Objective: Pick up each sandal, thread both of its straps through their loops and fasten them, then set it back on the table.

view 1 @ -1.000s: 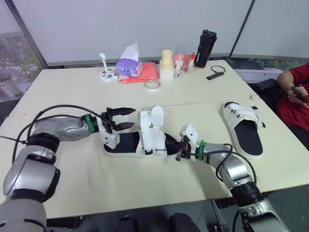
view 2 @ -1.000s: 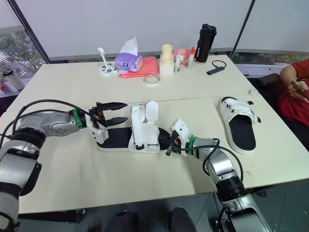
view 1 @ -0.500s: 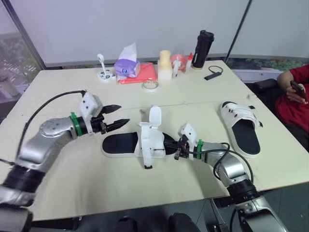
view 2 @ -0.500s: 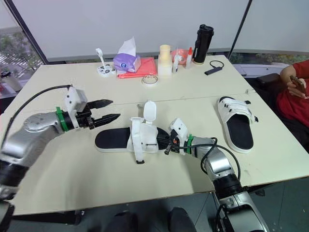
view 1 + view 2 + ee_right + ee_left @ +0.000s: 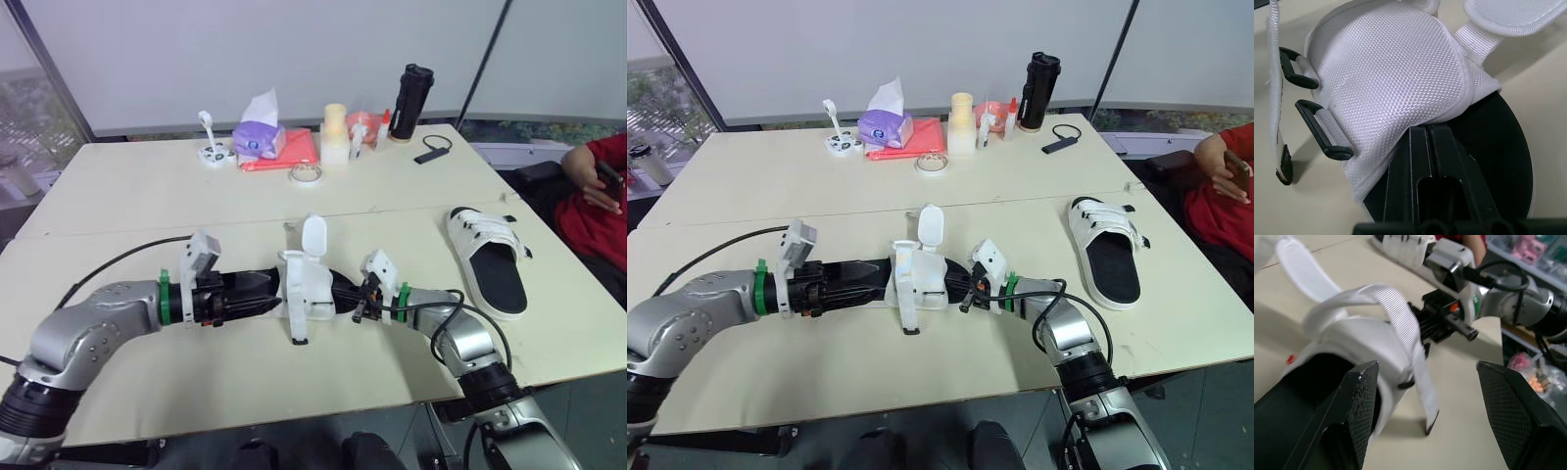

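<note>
The left jaws are spread wide, one black finger [image 5: 1359, 401] to each side. They reach in from the left over the heel end of a white fabric sandal with a black sole [image 5: 309, 284]. Whether they touch the footbed cannot be told.

The right jaws are pressed together at the sandal's toe end, coming in from the right. Their tips are tucked under the edge of the white upper, so whether they nip anything is hidden.

The sandal lies on the near middle of the pale beige surface [image 5: 127, 186], between the two arms. Its broad white strap [image 5: 313, 235] stands upright on the far side. A narrow white strap [image 5: 297, 323] hangs off the near side, its end on the surface. Two black rectangular loops [image 5: 1322, 134] on the upper's side stand free of both straps.

Well apart to the right lies a second white sandal [image 5: 490, 257] with straps laid across its upper. Along the far edge stand a black bottle [image 5: 412, 86], a purple tissue box [image 5: 260, 137] and a roll of tape [image 5: 308, 172]. A person's red sleeve [image 5: 602, 162] shows at the right edge.
</note>
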`<state>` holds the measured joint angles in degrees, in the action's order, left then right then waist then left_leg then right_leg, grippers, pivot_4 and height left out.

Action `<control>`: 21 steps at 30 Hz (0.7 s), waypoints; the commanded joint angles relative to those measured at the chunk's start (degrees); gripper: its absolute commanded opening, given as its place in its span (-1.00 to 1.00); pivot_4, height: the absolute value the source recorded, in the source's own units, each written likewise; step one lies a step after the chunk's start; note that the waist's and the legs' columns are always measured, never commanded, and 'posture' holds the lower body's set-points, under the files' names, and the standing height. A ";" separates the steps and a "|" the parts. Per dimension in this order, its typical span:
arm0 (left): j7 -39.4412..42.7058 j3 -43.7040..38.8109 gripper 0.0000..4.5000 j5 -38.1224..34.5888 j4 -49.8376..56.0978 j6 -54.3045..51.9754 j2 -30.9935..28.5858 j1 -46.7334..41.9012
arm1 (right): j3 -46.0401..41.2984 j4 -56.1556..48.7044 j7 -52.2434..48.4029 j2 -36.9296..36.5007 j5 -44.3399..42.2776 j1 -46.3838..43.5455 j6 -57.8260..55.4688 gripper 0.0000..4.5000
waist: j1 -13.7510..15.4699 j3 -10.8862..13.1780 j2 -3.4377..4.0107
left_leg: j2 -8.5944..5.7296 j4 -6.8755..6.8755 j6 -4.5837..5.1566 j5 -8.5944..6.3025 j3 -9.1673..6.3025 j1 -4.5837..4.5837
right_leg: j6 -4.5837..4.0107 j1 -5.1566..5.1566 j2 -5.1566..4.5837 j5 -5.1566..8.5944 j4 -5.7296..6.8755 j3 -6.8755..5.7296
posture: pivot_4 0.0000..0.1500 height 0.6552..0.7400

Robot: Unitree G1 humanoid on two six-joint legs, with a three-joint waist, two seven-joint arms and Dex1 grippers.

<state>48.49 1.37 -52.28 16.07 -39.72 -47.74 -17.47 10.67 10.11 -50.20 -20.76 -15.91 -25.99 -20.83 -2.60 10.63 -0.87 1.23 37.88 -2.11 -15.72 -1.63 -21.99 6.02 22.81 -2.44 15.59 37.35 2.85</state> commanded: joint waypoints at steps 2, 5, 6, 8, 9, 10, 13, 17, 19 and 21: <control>0.89 1.43 0.45 3.94 0.49 0.75 3.18 -2.07 | 0.75 1.86 0.95 0.58 1.61 0.13 -1.14 -1.00 | 0.06 0.00 -0.01 | -0.01 0.00 0.00 0.00 0.01 0.00 | 0.00 -0.02 -0.01 0.00 0.00 0.00 | 1.00 1.00; 2.20 3.78 0.45 6.70 -0.58 0.23 5.37 -3.61 | 0.73 1.73 1.08 0.63 1.61 0.05 -1.29 -1.00 | 0.04 -0.01 -0.01 | -0.04 0.00 0.00 0.00 0.01 0.00 | 0.00 -0.04 -0.03 0.00 -0.02 0.00 | 1.00 1.00; 3.27 4.64 0.45 6.98 -0.53 -0.37 5.70 -3.98 | 0.72 1.61 1.21 0.62 1.63 0.11 -1.34 -1.00 | 0.01 -0.01 -0.01 | -0.04 0.00 0.00 0.00 0.01 0.00 | 0.00 -0.02 -0.02 0.00 -0.02 0.00 | 1.00 1.00; 5.29 5.36 0.45 7.00 -0.69 -1.11 6.15 -4.52 | 0.62 1.40 1.38 0.67 1.55 0.19 -1.52 -1.00 | -0.09 -0.01 -0.01 | -0.03 0.00 0.00 0.00 0.00 0.00 | 0.00 0.00 0.00 0.00 -0.01 0.00 | 1.00 1.00; 5.69 5.66 0.45 7.64 -1.02 -0.95 6.54 -4.75 | 0.58 1.26 1.45 0.67 1.55 0.30 -1.57 -1.00 | -0.11 -0.01 -0.01 | -0.03 -0.01 0.00 0.00 0.00 0.00 | 0.00 0.00 0.00 0.00 -0.01 0.01 | 1.00 1.00; 6.24 6.20 0.45 8.73 -1.68 -0.52 6.77 -4.99 | 0.55 1.18 1.52 0.71 1.54 0.38 -1.63 -1.00 | -0.09 -0.01 -0.01 | -0.02 -0.01 0.00 0.00 0.00 0.00 | 0.00 0.00 0.00 0.00 -0.01 0.01 | 1.00 1.00; 7.85 7.43 0.45 11.09 -3.28 0.05 7.54 -5.44 | 0.47 1.01 1.82 0.82 1.57 0.63 -1.65 -1.00 | -0.01 -0.01 -0.01 | -0.03 -0.01 0.00 0.00 0.01 0.00 | 0.00 -0.01 -0.01 0.00 -0.01 0.01 | 1.00 1.00; 9.67 7.86 0.45 12.46 -4.19 -0.68 8.24 -5.44 | 0.24 0.95 2.23 1.02 1.55 0.80 -1.61 -1.00 | -0.05 -0.01 -0.01 | -0.02 -0.01 0.00 0.00 0.01 0.00 | 0.00 0.00 -0.01 0.00 -0.02 0.01 | 1.00 1.00; 10.15 8.00 0.45 13.43 -4.71 -0.54 8.59 -5.24 | 0.16 0.99 2.36 1.08 1.57 0.86 -1.55 -1.00 | -0.01 -0.01 -0.01 | -0.02 -0.01 0.00 0.00 0.00 0.00 | -0.01 0.00 -0.01 0.00 -0.02 0.01 | 1.00 1.00; 10.68 8.33 0.45 14.79 -5.18 0.17 8.83 -5.03 | 0.18 0.98 2.49 1.16 1.57 0.88 -1.55 -1.00 | 0.01 -0.01 -0.01 | -0.02 -0.01 0.00 0.00 0.00 0.00 | -0.01 0.00 -0.01 0.00 -0.02 0.01 | 1.00 1.00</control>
<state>58.21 9.18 -38.45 10.88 -40.34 -39.10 -22.58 10.36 10.09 -49.23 -20.14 -15.91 -25.93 -21.00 -2.59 10.62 -0.88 1.20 37.86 -2.11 -15.72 -1.62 -21.99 6.01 22.80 -2.46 15.60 37.33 2.86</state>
